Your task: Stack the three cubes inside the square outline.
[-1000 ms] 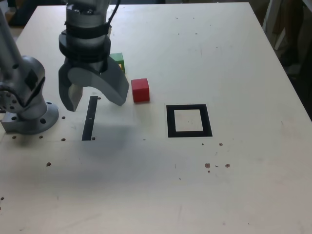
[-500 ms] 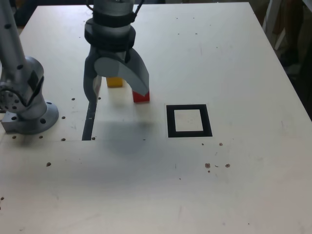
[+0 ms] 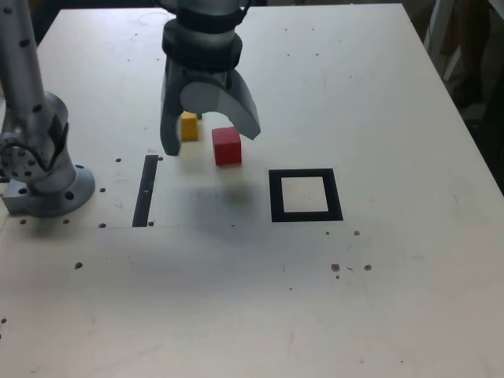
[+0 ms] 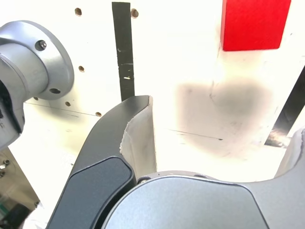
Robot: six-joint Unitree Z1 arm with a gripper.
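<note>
Exterior view: the end effector (image 3: 213,142) hangs in the upper left of the frame, its two curved fingers spread wide and directed downward, with nothing held between them. The red cube (image 3: 227,147) is seen between and partly beyond the fingertips, left of the frame's centre, and rests on the pale counter (image 3: 394,291). The yellow cube (image 3: 189,127) lies just to its left in the frame, partly covered by the left-hand finger; a small dark patch beside its upper right corner is too little exposed to identify. The square outline (image 3: 305,216), a thick black frame with a pale centre, lies right of the frame's centre, and its interior shows bare surface. A narrow black strip (image 3: 145,190) runs nearly upright in the left part of the frame, between the round metal arm base (image 3: 49,193) at the left edge and the red cube.

Wrist view: the fingers stand well apart over the counter. The red cube, cut by the picture's border, lies beyond them and touches neither. A soft shadow falls on the surface between the cube and the end effector.
</note>
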